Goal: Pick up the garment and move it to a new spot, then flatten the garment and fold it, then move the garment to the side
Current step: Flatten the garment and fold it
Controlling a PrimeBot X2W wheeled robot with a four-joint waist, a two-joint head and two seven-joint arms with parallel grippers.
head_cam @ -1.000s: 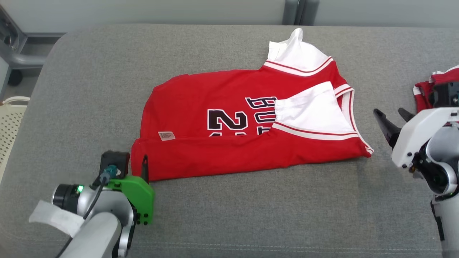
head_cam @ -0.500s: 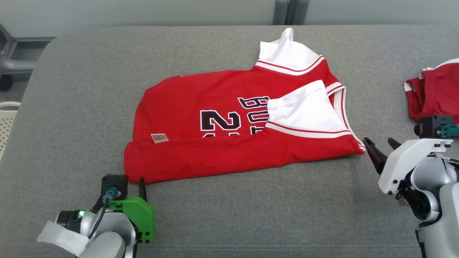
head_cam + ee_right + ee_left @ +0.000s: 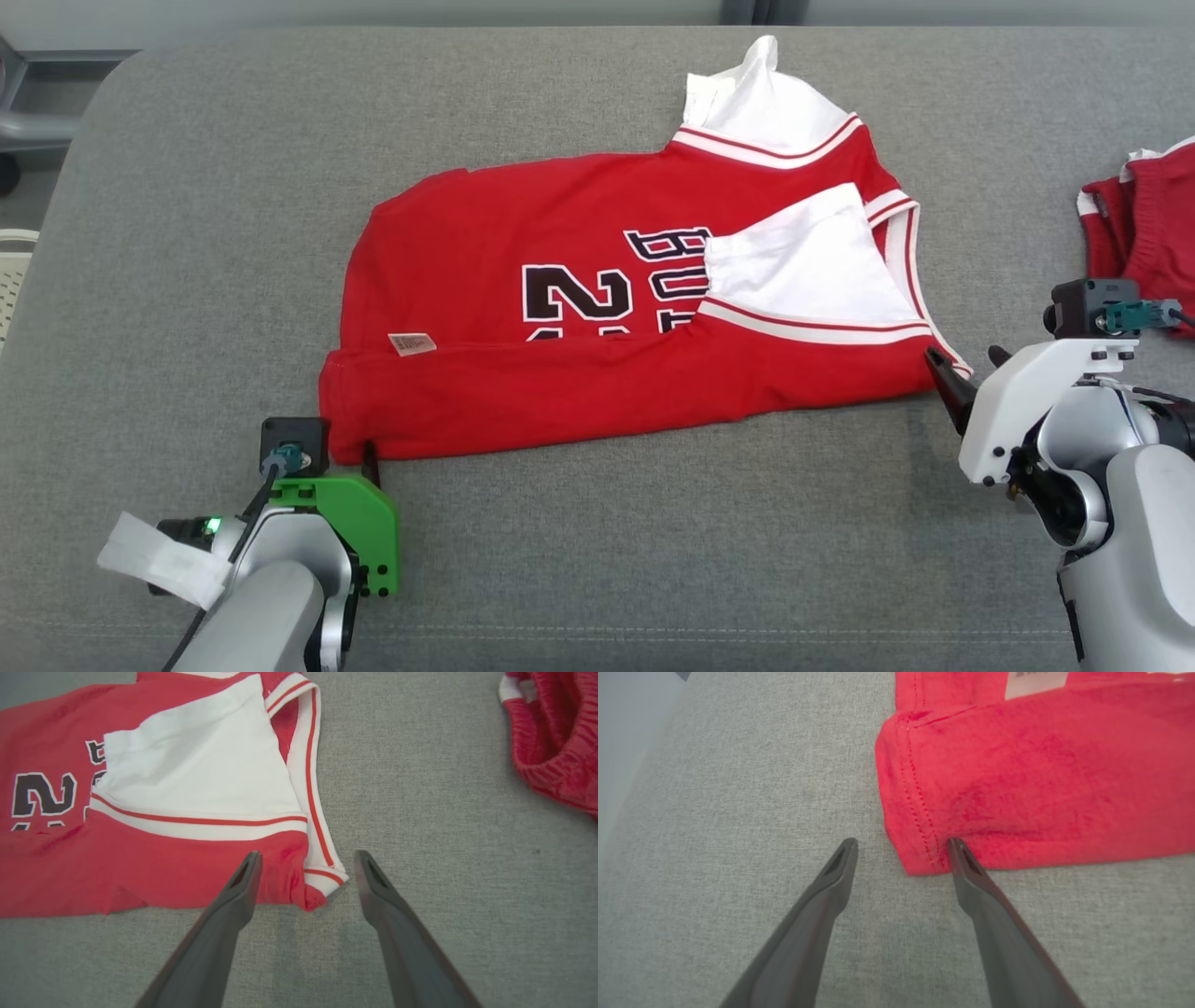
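The garment [image 3: 560,373] is a red jersey with white sleeves and black numerals, lying on the grey cushion with its near edge folded over. My left gripper [image 3: 347,452] is open at its near left corner. In the left wrist view that hemmed corner of the garment [image 3: 1041,779] lies between the fingers of the left gripper [image 3: 901,843], the right fingertip touching the cloth. My right gripper [image 3: 963,355] is open at the near right corner. In the right wrist view the striped corner of the garment [image 3: 140,868] sits between the fingers of the right gripper [image 3: 307,855].
A second red garment [image 3: 1144,224] lies bunched at the cushion's right edge, also seen as red cloth [image 3: 556,742] in the right wrist view. Bare grey cushion [image 3: 653,541] spreads in front of the jersey. A pale basket [image 3: 11,271] stands off the left side.
The head camera has shifted. My right gripper has moved left from beside the jersey to its near right corner. The left gripper has lowered at the near left corner. Both stay open.
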